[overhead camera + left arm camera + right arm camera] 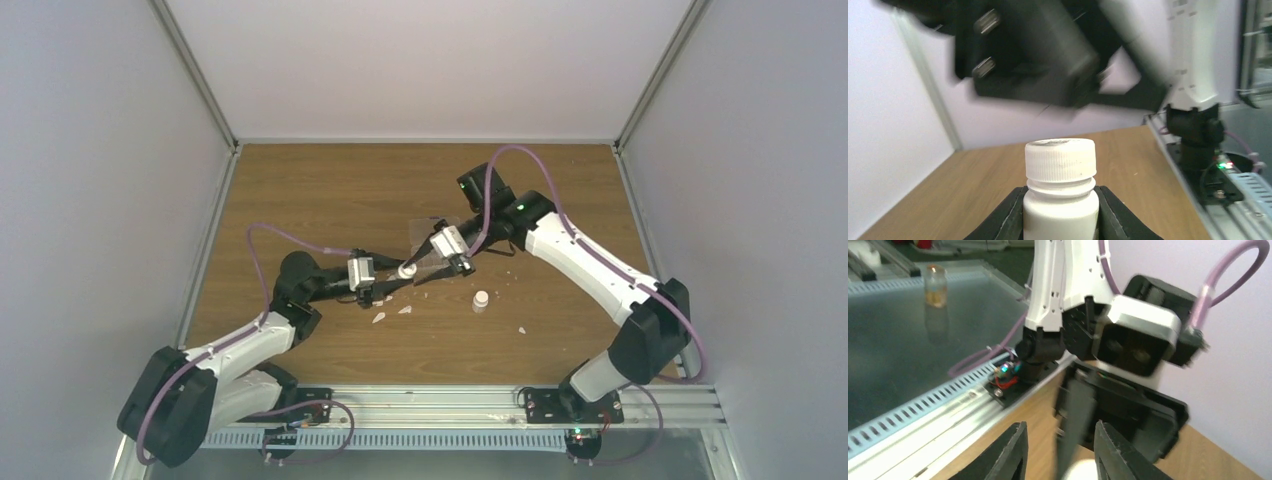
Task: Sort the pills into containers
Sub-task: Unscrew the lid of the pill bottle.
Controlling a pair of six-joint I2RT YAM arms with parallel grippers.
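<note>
Nearest the arm bases, a few white flakes [378, 317] lie loose on the wooden counter [330, 190]. A small white vial [481, 299] stands upright just right of them, touching neither arm. Just beyond the flakes, the left hand [398, 280] is clamped on a second white vial [1060, 215]. Its two dark fingers [1008, 220] press the body from either side below the neck. This leaves the ribbed screw cap [1060, 159] fully exposed and pointing toward the other arm. That grip looks chosen to steady the bottle while something else works on the lid. The right hand [1060, 440] faces it from the far side with its fingers spread apart and gripping nothing. In the right wrist view a pale rounded shape, probably the cap, sits low between them. I cannot tell whether they touch it yet, and this hand shows only as a blur in the left wrist view. My reading is that the step in hand is uncapping. Farther back, partly under the right hand, the clear organiser box [428, 228] lies flat on the counter, close enough to pour into once the lid is off. No pills can be made out in any view, so they are presumably shut inside the held vial.
</note>
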